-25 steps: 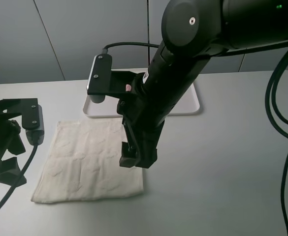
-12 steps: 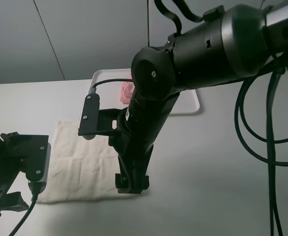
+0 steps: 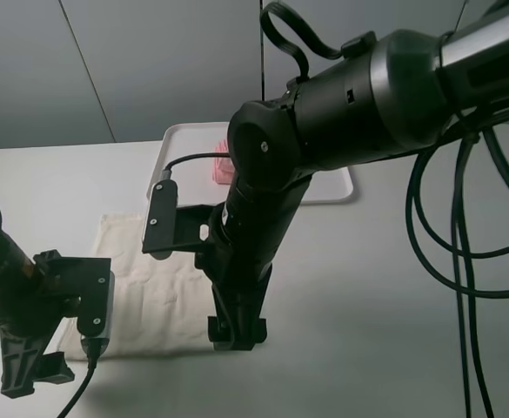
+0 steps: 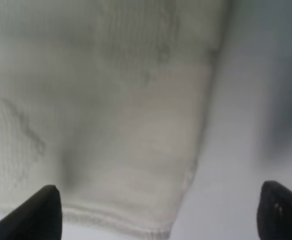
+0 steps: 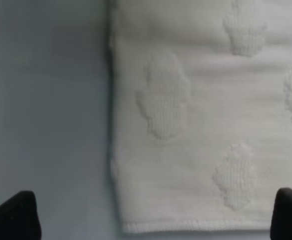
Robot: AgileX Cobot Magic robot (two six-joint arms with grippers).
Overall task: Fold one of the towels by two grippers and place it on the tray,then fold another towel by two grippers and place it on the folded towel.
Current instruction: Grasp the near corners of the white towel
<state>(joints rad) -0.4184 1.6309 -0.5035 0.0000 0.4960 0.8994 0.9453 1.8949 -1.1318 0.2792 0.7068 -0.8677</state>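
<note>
Grey counter (image 3: 393,287), grey wall panels (image 3: 150,61); cream towel (image 3: 163,296) lies flat under left pincer (image 3: 28,379) and right pincer (image 3: 237,334), both released.

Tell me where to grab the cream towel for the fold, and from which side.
Take the cream towel by its two near corners, coming straight down from above. It lies flat on the table, so only the hemmed edge offers a pinch. The left gripper and right gripper, both open, each hang over one corner.

Cream towel (image 5: 205,125) corner between parted fingers (image 5: 11,215)
</note>
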